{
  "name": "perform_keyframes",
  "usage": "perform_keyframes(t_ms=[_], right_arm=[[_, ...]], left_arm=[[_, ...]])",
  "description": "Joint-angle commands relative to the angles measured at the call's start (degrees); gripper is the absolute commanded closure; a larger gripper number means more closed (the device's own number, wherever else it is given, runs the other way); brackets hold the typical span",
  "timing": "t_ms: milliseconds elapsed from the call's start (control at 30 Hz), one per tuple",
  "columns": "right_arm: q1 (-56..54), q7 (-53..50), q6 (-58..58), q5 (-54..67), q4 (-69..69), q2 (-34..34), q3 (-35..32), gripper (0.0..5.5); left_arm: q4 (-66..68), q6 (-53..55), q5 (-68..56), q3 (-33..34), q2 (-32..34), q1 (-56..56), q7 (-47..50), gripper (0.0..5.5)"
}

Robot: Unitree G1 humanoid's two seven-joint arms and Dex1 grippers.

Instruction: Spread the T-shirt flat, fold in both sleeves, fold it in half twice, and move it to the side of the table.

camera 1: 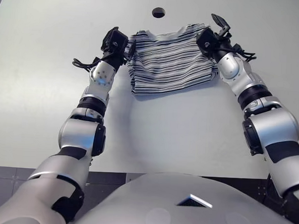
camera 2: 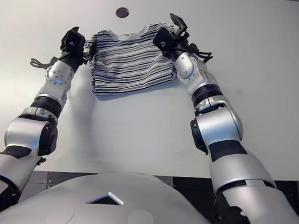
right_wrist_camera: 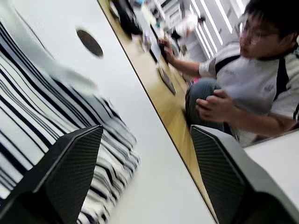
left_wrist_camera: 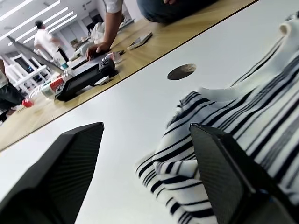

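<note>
A black-and-white striped T-shirt point(camera 1: 169, 61) lies folded into a rough rectangle at the far middle of the white table point(camera 1: 188, 123). My left gripper point(camera 1: 123, 47) sits low at the shirt's left edge. In the left wrist view it point(left_wrist_camera: 145, 172) is open, and the bunched striped edge point(left_wrist_camera: 187, 168) lies between its fingers, close to one of them. My right gripper point(camera 1: 222, 25) is at the shirt's far right corner, raised a little above the cloth. In the right wrist view it point(right_wrist_camera: 145, 177) is open, with the shirt point(right_wrist_camera: 42, 116) spreading beside and under one finger.
A dark round hole point(camera 1: 158, 12) is in the tabletop just beyond the shirt. Past the table's far edge stands a wooden desk with a black device point(left_wrist_camera: 84, 77) and small items. White tabletop stretches to both sides and in front of the shirt.
</note>
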Motion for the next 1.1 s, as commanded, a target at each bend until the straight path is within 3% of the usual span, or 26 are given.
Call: perform_keyframes(t_ms=[33,200,500,633,767,867,1000,1100], right_arm=[[7.81,3.30,-6.59,-1.64,-10.29,-7.63,1.91,2.04],[15.87,8.28,-6.83,-2.74,-23.72,-15.98,2.11,2.04],[22.62,14.03,-8.16,-11.28,-26.55,-19.79,11.41,2.04],[27.58,15.75,-6.84,-10.44,-38.02,-22.29,11.49,2.04],[40.67,24.26,-4.36,-4.52,-61.64,-26.44,12.21,2.04],[44.80,28.73,-0.69,-4.77,-72.23,-21.22,17.08,2.04],[40.86,28.07,2.85,-11.52,-69.83,-8.37,23.53,2.04],[39.74,27.94,3.74,-12.36,-69.40,-2.91,25.96,2.04]], left_arm=[[3.48,4.43,-0.27,1.45,0.75,-3.08,2.12,2.09],[4.67,5.54,-0.93,3.06,2.95,-2.23,3.92,2.09],[-5.71,-2.49,-7.98,10.14,5.99,4.98,1.74,2.09],[-16.94,-2.67,-11.87,14.02,7.33,11.99,1.74,2.09],[-30.96,-0.12,-13.47,16.07,8.06,21.47,1.91,2.09],[-39.35,2.68,-13.89,17.22,8.27,26.94,1.89,2.09],[-45.48,5.23,-13.59,18.18,8.95,31.16,1.75,2.09],[-46.58,6.40,-13.80,19.07,9.25,32.29,1.92,2.09]])
